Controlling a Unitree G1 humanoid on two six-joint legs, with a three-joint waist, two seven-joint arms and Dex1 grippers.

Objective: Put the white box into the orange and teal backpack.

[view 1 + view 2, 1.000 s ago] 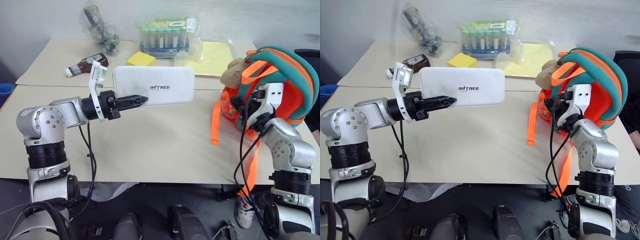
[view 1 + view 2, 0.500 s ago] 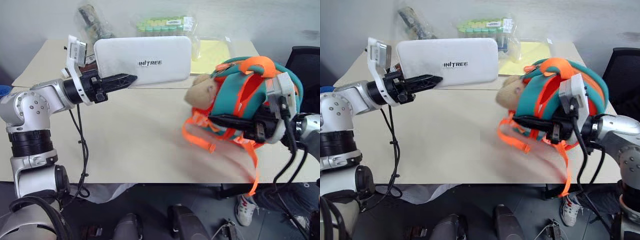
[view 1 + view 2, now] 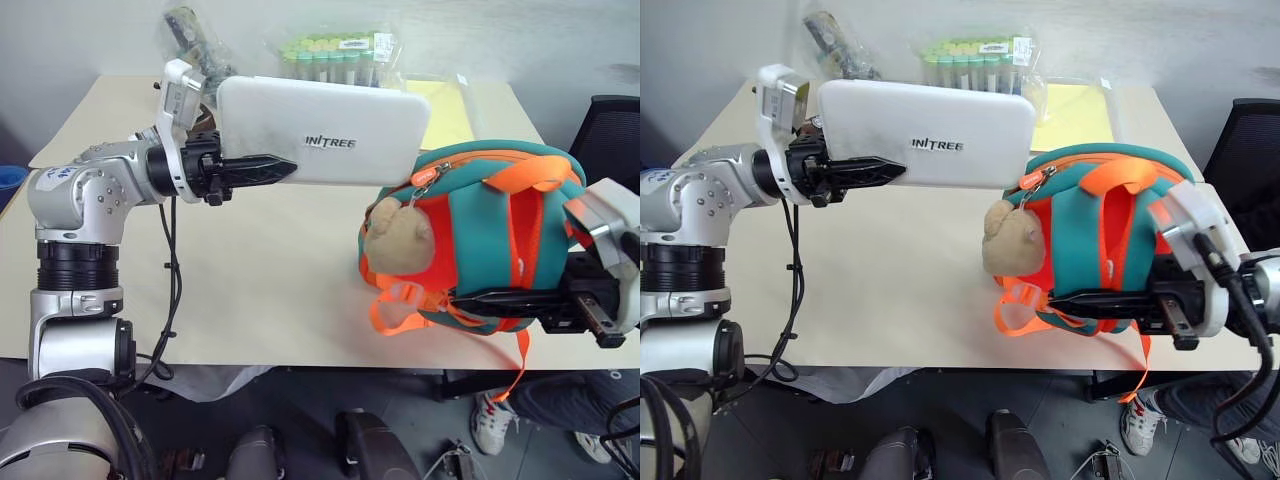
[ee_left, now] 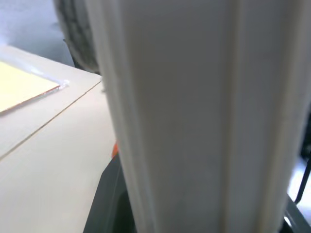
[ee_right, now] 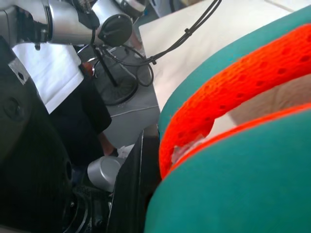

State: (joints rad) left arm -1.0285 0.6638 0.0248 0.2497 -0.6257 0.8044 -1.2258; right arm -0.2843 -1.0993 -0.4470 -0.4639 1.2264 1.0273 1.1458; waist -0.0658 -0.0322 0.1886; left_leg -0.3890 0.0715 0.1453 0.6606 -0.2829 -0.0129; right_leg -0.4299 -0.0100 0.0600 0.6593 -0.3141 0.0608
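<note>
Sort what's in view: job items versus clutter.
Job: white box held in the left gripper; orange and teal backpack gripped by the right gripper.
Clutter: rack of tubes; yellow sheet; bagged item.

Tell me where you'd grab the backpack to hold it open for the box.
Probably the teal top edge by the zipper pull, coming from above. The backpack is pinched low by the right hand with its top facing up, and the left hand holds the white box just over that edge.

Left end effector (image 3: 262, 167) level, pointing right, clamped; right end effector (image 3: 500, 299) pointing left, clamped.
</note>
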